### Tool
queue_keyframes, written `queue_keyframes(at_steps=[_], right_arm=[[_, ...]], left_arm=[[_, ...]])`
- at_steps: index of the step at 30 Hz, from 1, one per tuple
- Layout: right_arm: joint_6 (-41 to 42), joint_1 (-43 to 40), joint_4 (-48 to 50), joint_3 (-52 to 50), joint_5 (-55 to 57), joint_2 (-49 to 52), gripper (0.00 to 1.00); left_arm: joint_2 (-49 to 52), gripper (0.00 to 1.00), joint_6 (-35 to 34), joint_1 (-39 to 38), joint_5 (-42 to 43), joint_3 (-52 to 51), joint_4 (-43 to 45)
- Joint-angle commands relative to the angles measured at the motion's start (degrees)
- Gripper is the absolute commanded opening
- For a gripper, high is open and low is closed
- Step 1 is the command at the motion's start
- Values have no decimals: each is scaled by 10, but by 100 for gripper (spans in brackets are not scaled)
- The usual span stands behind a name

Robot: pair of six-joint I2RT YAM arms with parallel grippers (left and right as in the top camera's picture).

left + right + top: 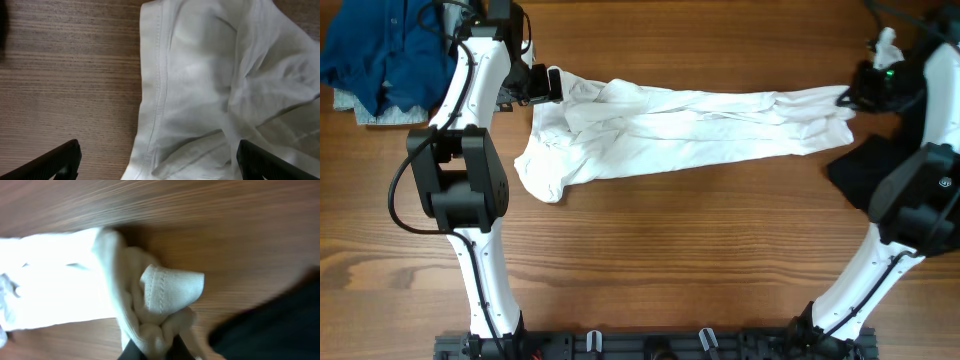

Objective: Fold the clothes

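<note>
The right gripper [155, 352] is pinched tight on the shirt's [690, 125] bunched end. The left gripper [157, 152] gapes wide over the opposite hem, holding nothing — it should bite squarely on that seam before any lift. The shirt lies stretched across the far table [670, 270]. Blue clothes [370, 50] crowd the left and a black garment [865, 165] the right — room lies nearward.

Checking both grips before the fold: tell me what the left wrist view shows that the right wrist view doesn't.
Left wrist only: the white shirt with its stitched hem lying flat, left jaws open over it, gripping nothing. Right wrist only: right jaws shut on a bunched end of the shirt, black garment nearby. Both: the shirt on the wooden table.
</note>
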Motion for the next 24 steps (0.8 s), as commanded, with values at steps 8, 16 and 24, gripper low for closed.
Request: queue_keyframes(at_steps=[8, 16, 24], right_arm=[[85, 211, 21, 10, 25, -7, 4], [140, 314, 73, 10, 50, 13, 4], [169, 364, 124, 10, 3, 48, 4]], left_arm=[[-2, 100, 1, 6, 7, -4, 14], [-2, 100, 1, 6, 6, -4, 16], [-2, 100, 1, 6, 7, -4, 18]])
